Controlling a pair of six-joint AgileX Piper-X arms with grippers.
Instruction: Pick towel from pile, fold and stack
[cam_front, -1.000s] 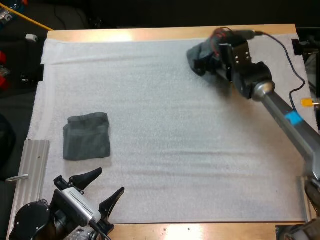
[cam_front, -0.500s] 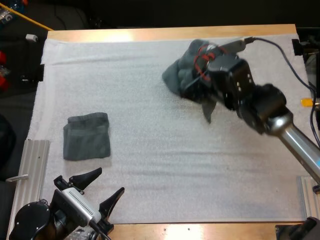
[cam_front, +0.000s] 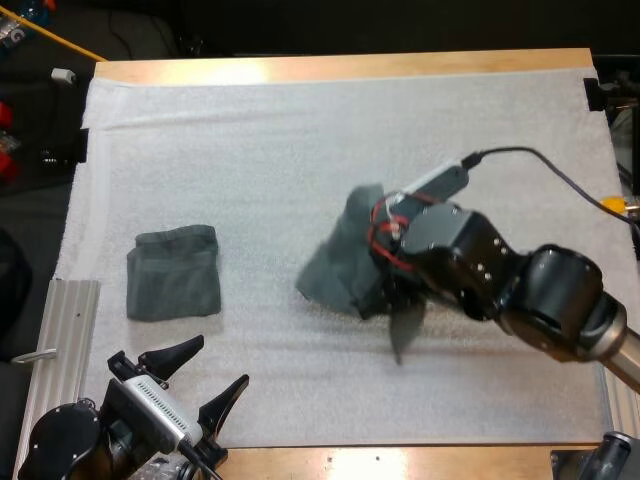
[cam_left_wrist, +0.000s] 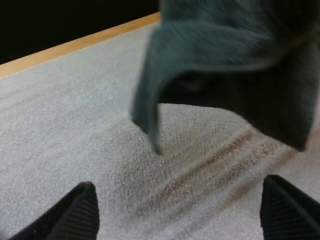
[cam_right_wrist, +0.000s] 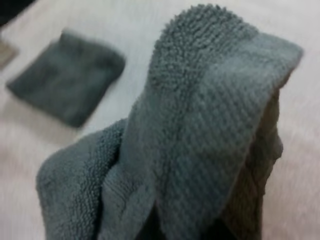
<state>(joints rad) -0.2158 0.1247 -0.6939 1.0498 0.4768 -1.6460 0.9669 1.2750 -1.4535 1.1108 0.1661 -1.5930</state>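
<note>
Grey-green terry, soft and limp: the towel (cam_front: 338, 262) hangs bunched from the right pincer (cam_front: 385, 295), which pinches it above the middle of the mat (cam_front: 250, 150), one corner dangling well above the surface. It looks light and will sag wherever unsupported, so a corner or edge seems the best hold for spreading. At the tabletop's (cam_front: 330, 67) near edge the left pincer (cam_front: 215, 368) rests spread. A folded towel (cam_front: 173, 272) lies well apart to the left; nothing stands between

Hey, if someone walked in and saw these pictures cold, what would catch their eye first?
First, the crumpled towel hanging from the right gripper over the middle of the mat. Next, the folded towel lying flat on the mat's left side, with the left gripper open at the near edge.
</note>
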